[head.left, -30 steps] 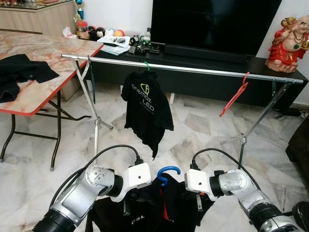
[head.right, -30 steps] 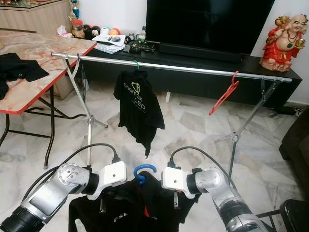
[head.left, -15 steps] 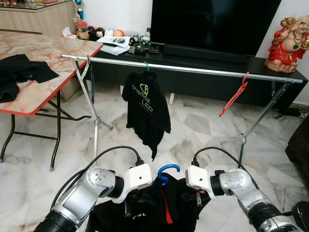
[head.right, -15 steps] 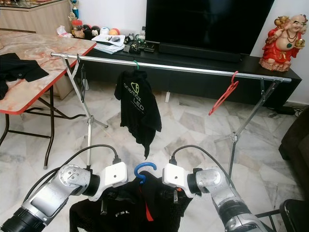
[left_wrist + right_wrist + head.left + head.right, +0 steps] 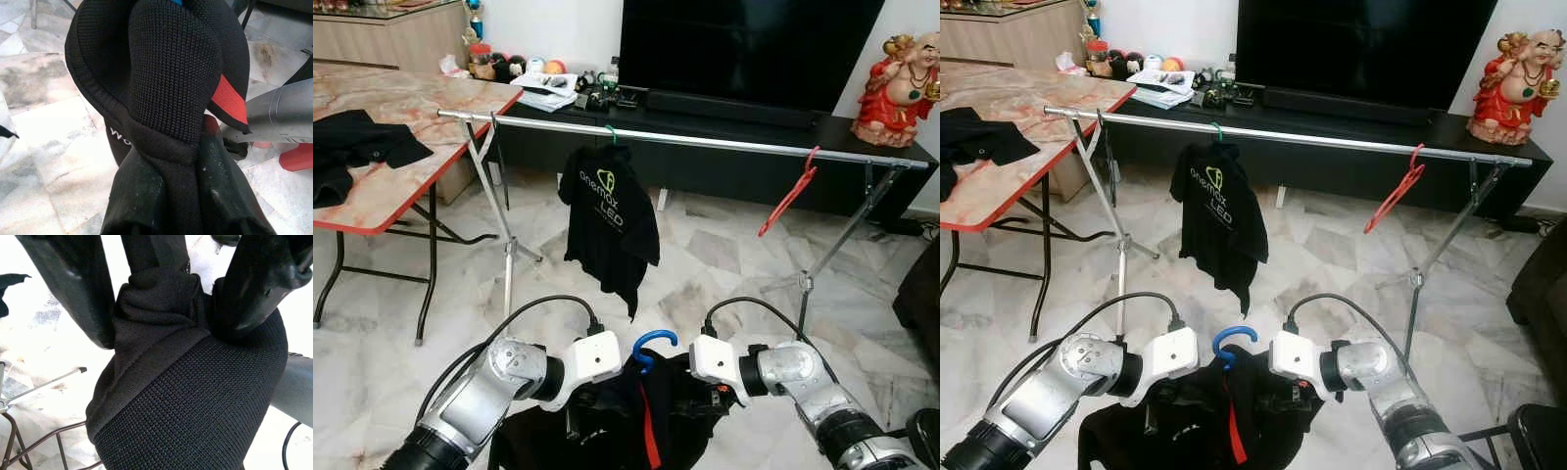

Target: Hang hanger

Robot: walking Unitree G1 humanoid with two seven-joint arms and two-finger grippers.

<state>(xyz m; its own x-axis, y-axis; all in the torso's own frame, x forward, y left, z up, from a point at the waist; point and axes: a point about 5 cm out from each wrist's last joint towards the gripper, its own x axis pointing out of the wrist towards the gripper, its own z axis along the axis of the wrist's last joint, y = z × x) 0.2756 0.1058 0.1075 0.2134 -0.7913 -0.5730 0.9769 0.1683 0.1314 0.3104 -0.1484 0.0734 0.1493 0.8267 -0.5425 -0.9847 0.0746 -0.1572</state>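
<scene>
Left arm: bent inward low in front of the robot, the left gripper (image 5: 171,196) with its jaws closed on a bunch of the black knit shirt with a red stripe (image 5: 651,431).
Right arm: bent inward opposite it, the right gripper (image 5: 161,318) with its jaws pinching the shirt's collar fabric from the other side.
Blue plastic hanger hook (image 5: 651,345): sticks up out of the shirt's neck between the two white wrists, above the marble floor (image 5: 705,264).
Change from a second ago: the shirt sits more gathered between the wrists, its red stripe now showing; the arms have barely moved.
Silver clothes rail (image 5: 705,143): further off, crossing the room, well apart from the held hanger.
On the rail: a black printed T-shirt on a green hanger (image 5: 607,220) near the middle, an empty red hanger (image 5: 788,193) toward the right end.
Red-edged marble surface (image 5: 421,117): far left, a dark garment (image 5: 352,147) near its left edge.
</scene>
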